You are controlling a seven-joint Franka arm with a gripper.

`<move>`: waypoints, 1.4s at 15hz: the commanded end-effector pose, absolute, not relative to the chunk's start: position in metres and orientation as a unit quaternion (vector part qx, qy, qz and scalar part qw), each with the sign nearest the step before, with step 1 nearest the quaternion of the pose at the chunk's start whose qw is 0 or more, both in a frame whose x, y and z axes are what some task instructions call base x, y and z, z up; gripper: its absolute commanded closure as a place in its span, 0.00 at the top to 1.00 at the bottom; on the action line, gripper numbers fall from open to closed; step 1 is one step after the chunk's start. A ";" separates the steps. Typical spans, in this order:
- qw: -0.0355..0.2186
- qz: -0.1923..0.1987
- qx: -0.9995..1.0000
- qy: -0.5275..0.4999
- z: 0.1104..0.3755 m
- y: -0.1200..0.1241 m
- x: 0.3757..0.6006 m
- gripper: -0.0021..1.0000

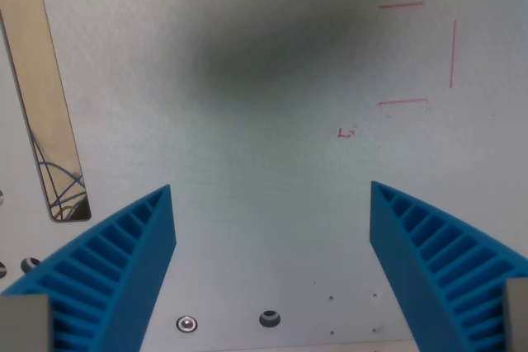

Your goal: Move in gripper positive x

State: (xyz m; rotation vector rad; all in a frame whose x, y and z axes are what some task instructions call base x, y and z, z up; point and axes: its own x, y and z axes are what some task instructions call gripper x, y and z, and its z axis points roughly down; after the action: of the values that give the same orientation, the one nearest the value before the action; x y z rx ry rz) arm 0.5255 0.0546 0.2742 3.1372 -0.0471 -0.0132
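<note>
My gripper (pixel 271 194) is open and empty, with its two blue ribbed fingers (pixel 124 261) rising from the bottom corners of the wrist view. It hangs over a pale grey tabletop (pixel 264 162). Red pen lines (pixel 429 51) mark a partial square at the upper right, with a small red scribble (pixel 346 132) below it. Nothing lies between the fingers.
A long tan slot (pixel 41 96) runs down the wrist view's left edge. A screw head (pixel 187 323) and a dark hole (pixel 270 317) sit near the bottom centre. A dark soft shadow (pixel 272 39) falls on the upper middle of the surface.
</note>
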 end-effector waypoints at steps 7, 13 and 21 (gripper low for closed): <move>0.002 -0.003 1.000 -0.015 0.275 0.054 0.561 1.00; 0.002 -0.003 1.000 -0.015 0.275 0.053 0.591 1.00; 0.002 -0.003 1.000 -0.015 0.275 0.051 0.631 1.00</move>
State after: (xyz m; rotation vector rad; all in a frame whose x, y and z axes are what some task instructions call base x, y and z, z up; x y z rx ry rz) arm 0.6206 0.0540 0.2716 3.1470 -0.0683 0.0907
